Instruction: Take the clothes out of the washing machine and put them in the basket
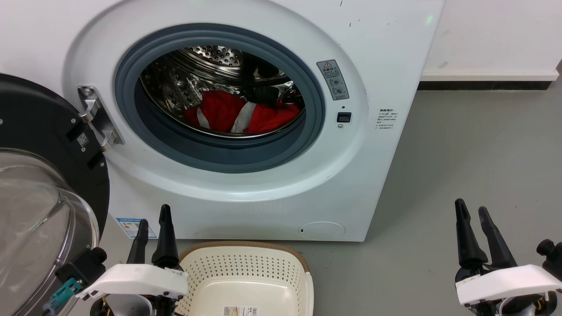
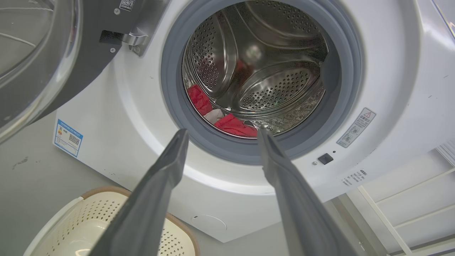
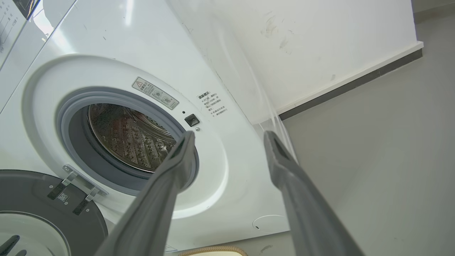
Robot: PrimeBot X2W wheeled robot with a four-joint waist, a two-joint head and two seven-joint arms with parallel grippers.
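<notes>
Red soft fabric garments with white stripe trim point(image 1: 246, 115) lie bunched at the bottom of the perforated steel drum point(image 1: 210, 57) of the large white front-loading washing machine point(image 1: 272, 193).

Head view:
- The black-framed glass door point(image 1: 48, 175) is swung open at the machine's left, on a metal hinge point(image 1: 96, 116).
- The round grey porthole seal point(image 1: 219, 151) rings the drum mouth. A small warning sticker point(image 1: 333, 79) sits to its right.
- The low oval cream plastic basket with a brown woven-look rim point(image 1: 246, 267) stands on the grey floor point(image 1: 461, 153), just in front of the machine's base and below the porthole. A small label lies inside it.
- The left gripper point(image 1: 154, 214) is at lower left, just beside the basket's left edge. Its fingers point up, parted, and grasp nothing.
- The right gripper point(image 1: 471, 206) is at lower right over bare floor, well apart from the basket. It is released and empty.

Left wrist view:
- The two dark fingers are spread wide and aimed at the lower edge of the porthole seal.
- The red garments show between the fingertips, low in the drum.
- The basket is at the lower left corner.

Right wrist view:
- The fingers are spread with nothing between them.
- One fingertip overlaps the porthole's edge in the picture. The other lies against the machine's right side edge.
- The open door is at lower left.
- A sliver of the basket's brown rim is at the bottom edge.
</notes>
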